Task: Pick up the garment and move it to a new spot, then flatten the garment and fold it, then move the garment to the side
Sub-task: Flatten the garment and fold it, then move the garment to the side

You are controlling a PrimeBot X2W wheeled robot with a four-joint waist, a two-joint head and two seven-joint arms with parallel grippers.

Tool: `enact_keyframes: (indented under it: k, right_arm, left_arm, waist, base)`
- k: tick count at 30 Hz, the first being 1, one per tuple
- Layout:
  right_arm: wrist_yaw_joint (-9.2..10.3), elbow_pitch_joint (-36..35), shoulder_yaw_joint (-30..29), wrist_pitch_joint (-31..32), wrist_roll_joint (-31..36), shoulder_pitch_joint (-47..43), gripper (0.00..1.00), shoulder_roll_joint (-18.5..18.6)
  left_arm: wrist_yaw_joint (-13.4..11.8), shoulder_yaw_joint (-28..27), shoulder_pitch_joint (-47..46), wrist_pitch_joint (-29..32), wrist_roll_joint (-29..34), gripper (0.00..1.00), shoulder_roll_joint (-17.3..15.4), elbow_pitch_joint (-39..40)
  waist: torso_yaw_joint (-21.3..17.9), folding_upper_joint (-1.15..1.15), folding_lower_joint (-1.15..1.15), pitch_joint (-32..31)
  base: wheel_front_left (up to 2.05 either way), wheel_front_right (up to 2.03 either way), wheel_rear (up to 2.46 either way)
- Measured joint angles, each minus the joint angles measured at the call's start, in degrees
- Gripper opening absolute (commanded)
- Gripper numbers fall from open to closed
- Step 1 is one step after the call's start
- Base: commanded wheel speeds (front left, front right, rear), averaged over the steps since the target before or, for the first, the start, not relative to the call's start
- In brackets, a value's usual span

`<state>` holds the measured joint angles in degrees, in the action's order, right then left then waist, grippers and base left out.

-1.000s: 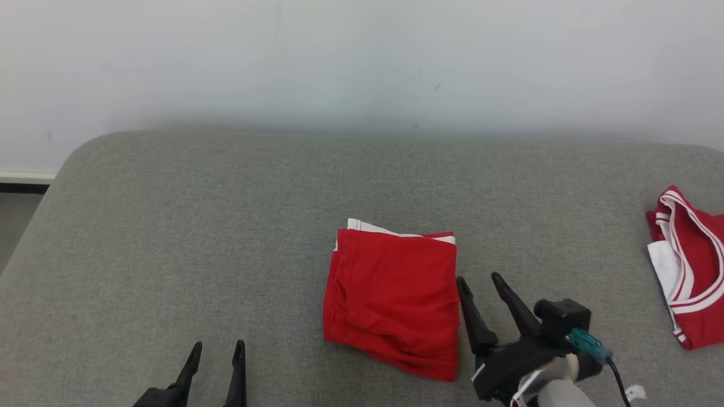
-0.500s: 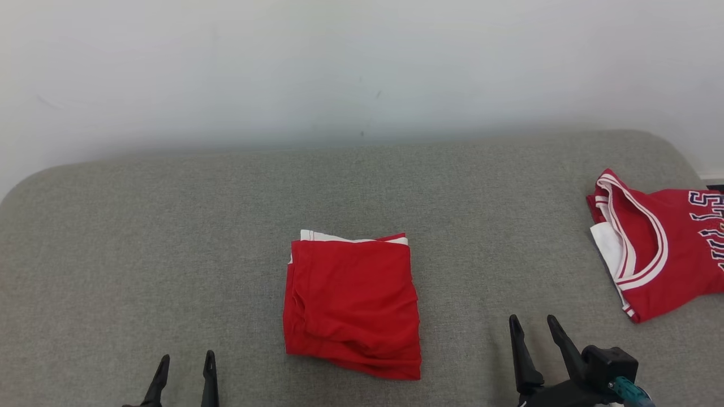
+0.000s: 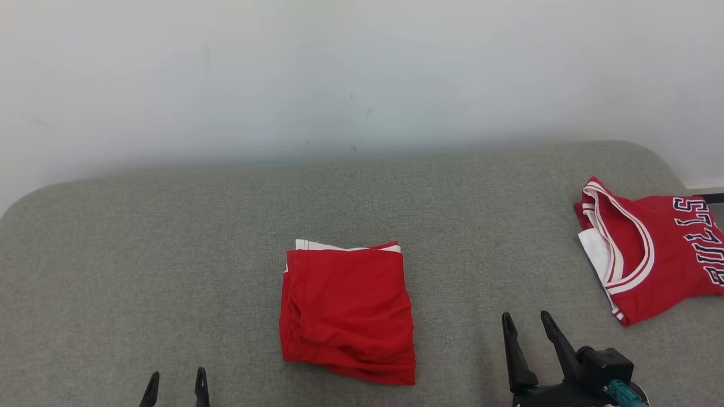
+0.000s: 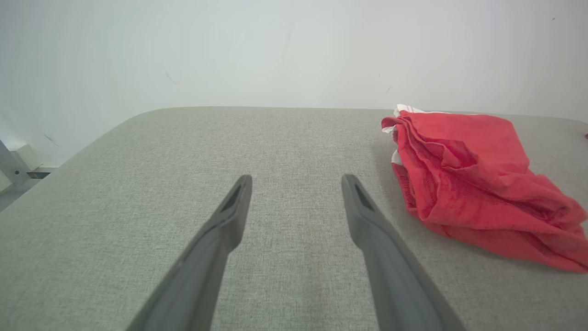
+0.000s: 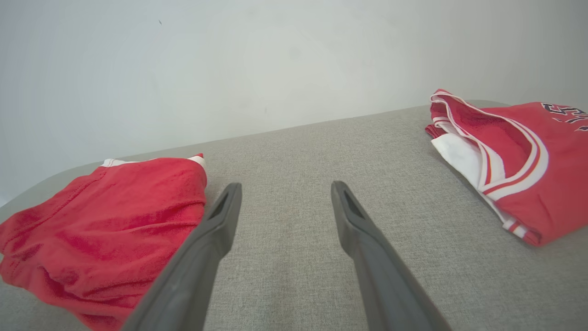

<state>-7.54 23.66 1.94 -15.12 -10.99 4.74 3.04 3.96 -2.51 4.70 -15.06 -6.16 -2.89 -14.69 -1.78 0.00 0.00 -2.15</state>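
A red garment (image 3: 346, 314) with a white band at its far edge lies folded in a rough square in the middle of the grey padded surface (image 3: 169, 254). It also shows in the left wrist view (image 4: 468, 184) and the right wrist view (image 5: 115, 216). My right gripper (image 3: 525, 317) is open and empty, low to the right of the garment and apart from it (image 5: 286, 185). My left gripper (image 3: 176, 380) is open and empty at the bottom left, well clear of the cloth (image 4: 296, 179).
A red jersey (image 3: 650, 254) with white trim and dark lettering lies at the surface's far right, near its rounded corner (image 5: 510, 156). A pale wall (image 3: 362, 73) rises right behind the surface. Bare grey fabric lies between the two red pieces.
The head camera has turned right, bringing more of the jersey into view. My right gripper has drawn back from the folded garment's right edge. The left gripper sits lower in view.
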Motion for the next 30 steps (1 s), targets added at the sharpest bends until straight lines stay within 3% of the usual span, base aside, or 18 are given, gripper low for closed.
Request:
enact_keyframes:
  k: [16,30]
  right_arm:
    - [0.00,0.8,3.1,0.0,-2.4,0.3,1.00,-0.1]
    - [0.00,9.3,4.9,0.0,-4.5,7.7,1.00,-0.1]
  left_arm:
    - [-0.4,2.2,0.7,0.0,0.7,1.00,0.0,1.3]
    - [0.2,7.6,-1.0,0.0,1.6,1.00,0.0,2.0]
  waist:
    - [1.5,0.00,0.00,0.7]
    - [8.9,0.00,0.00,2.8]
  base:
    - [0.00,0.00,0.00]
    - [0.00,0.00,0.00]
